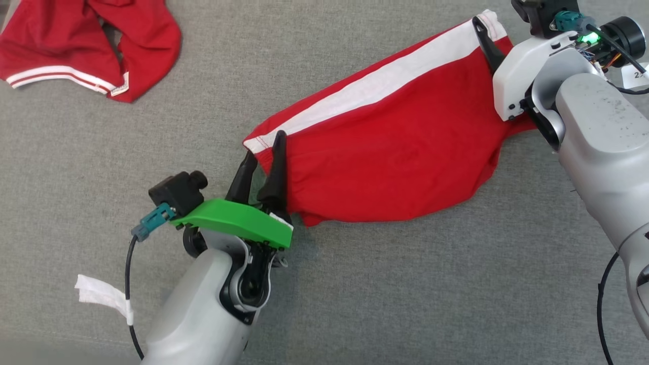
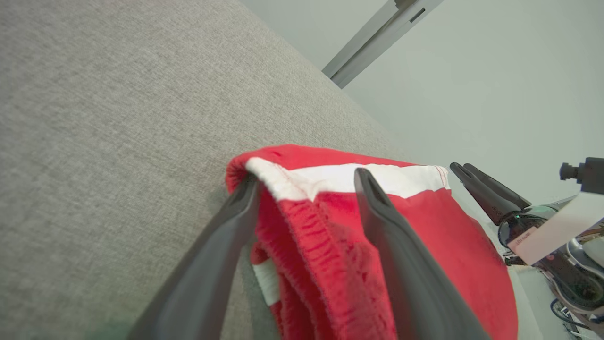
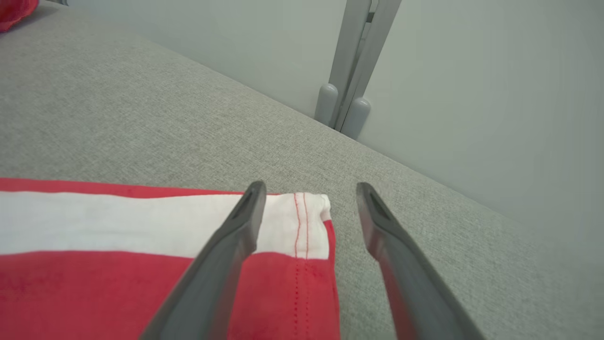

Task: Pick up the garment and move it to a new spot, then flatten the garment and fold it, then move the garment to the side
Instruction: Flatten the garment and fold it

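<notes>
now | garment [image 1: 385, 152] on grey surface [image 1: 355, 284] | left jaws apart | right jaws apart

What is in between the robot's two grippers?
The garment, red with a white stripe, lies stretched on the grey surface from the left gripper to the right gripper. The head view shows it.

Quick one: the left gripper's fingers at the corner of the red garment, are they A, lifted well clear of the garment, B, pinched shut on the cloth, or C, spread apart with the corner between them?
C: in the left wrist view the left gripper has its fingers apart, with the white-banded corner of the garment between them.
</notes>
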Available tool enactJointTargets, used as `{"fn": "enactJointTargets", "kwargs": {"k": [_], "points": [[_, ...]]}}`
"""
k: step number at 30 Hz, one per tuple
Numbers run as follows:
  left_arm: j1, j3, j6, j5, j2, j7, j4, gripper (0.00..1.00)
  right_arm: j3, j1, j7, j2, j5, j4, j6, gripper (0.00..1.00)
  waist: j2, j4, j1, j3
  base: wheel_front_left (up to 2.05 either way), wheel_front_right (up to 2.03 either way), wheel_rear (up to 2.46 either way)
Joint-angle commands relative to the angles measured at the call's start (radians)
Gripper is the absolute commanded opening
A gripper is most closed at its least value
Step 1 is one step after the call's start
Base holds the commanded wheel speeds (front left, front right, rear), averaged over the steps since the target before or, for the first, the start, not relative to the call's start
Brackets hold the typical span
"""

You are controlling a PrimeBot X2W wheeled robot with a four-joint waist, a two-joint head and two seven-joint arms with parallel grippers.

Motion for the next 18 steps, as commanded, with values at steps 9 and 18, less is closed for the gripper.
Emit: {"fn": "enactJointTargets", "kwargs": {"k": [9,18], "points": [[0.124,-0.028,0.055,0.083,0.12,0.01,-0.098,1.0,0.13,0.029,0.011,-0.027,0.102,0.016,-0.001,1.0,0.0,-0.03,0.0,-0.1,0.0,0.0,0.0],[0.251,0.037,0.126,0.15,0.2,-0.002,-0.199,1.0,0.237,0.086,0.182,-0.088,0.242,0.012,-0.001,1.0,0.0,-0.004,0.0,-0.137,0.0,0.0,0.0]]}}
